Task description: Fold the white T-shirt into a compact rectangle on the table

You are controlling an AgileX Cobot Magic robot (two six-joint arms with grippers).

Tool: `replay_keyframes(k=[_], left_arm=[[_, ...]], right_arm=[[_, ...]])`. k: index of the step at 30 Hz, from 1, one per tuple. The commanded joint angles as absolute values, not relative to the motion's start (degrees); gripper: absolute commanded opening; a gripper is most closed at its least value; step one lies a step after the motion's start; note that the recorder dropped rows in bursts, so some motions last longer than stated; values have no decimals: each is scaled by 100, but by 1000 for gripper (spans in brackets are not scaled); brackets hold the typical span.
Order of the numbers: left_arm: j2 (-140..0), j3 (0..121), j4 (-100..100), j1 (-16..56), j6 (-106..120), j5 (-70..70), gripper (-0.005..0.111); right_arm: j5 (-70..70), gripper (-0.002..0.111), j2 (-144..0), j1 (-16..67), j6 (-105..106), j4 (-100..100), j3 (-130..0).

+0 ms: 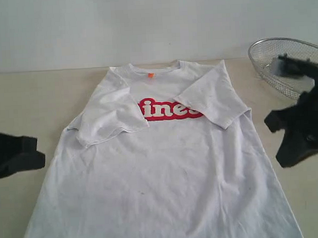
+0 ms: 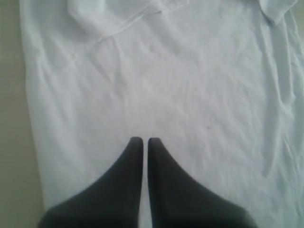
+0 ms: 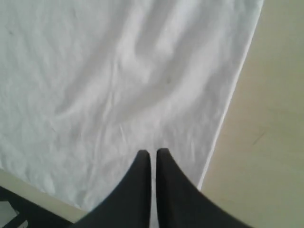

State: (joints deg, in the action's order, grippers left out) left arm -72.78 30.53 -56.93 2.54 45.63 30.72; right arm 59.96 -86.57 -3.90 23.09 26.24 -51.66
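Note:
The white T-shirt lies flat and face up on the table, with its orange neck tag at the far side. Both sleeves are folded inward over the chest and cover the ends of the red lettering. My left gripper hangs by the shirt's left edge; in its wrist view the left gripper is shut and empty over the shirt's cloth. My right gripper hangs by the shirt's right edge. In the right wrist view that gripper is shut on nothing, above the shirt near its side edge.
A silver wire-mesh basket stands at the back right of the table, behind the right arm. Bare beige tabletop flanks the shirt on both sides. A dark frame shows past the table's edge close to the shirt's hem.

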Motion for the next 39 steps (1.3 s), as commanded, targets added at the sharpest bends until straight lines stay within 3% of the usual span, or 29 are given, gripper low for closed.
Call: replay_keyframes(k=[1, 9, 21, 24, 30, 32, 39], left_arm=[[-6856, 2334, -5875, 265, 4599, 2580, 4], [-6708, 1770, -5894, 265, 4609, 2075, 4], [-6708, 1709, -5907, 265, 4676, 1993, 4], [-6708, 1709, -5907, 265, 4676, 1993, 4], [-6708, 1709, -5907, 265, 4747, 1993, 4], [-6708, 1709, -5907, 265, 4747, 1993, 4], [-6708, 1709, -5931, 265, 4758, 1944, 4]], right_arm=[[5590, 0, -8580, -401, 2249, 2608, -4202], [4806, 0, -8580, -401, 2288, 2618, -3003], [5533, 0, -8580, -401, 2288, 2618, -2937], [5545, 12, -8580, -401, 2266, 2618, -2937], [5533, 54, -8580, -401, 2019, 2581, -2937], [5486, 59, -8580, -401, 1765, 2432, -2937], [5440, 58, -8580, -401, 1411, 2188, -2937]])
